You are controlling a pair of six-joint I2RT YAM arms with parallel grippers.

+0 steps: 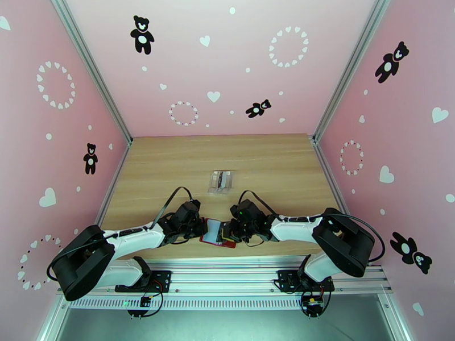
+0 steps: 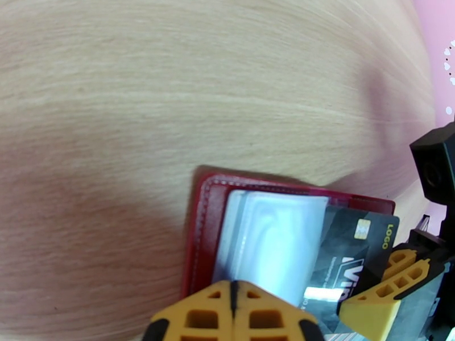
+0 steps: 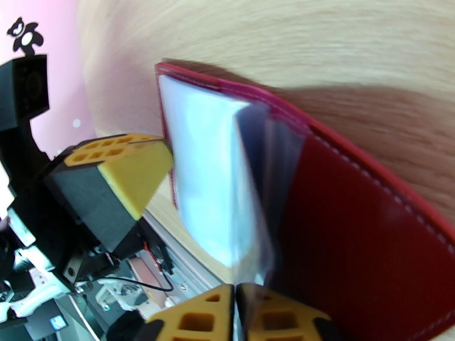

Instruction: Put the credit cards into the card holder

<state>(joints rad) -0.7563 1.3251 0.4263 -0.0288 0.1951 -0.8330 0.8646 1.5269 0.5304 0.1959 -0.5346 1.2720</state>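
White-and-black arms (image 1: 133,237), looping black cables (image 1: 170,200), yellow lattice-patterned fingertips (image 2: 196,316)

The card holder (image 1: 216,233), a dark-red leather-like wallet with pale stitching along its rim, lies open and flat at the 6 o'clock edge of the wooden table (image 1: 273,160), its inside facing up. Whitish-grey translucent sleeves (image 2: 267,234) are stacked on that inside face, and from the right wrist they fan loosely upward off the red cover. A black credit card (image 2: 350,251) with a gold chip and the gold word LOGO is held tilted up off the cover by the right gripper at the sleeves' 3 o'clock side, one end tucked beneath them, its outer corner reaching past the red border.
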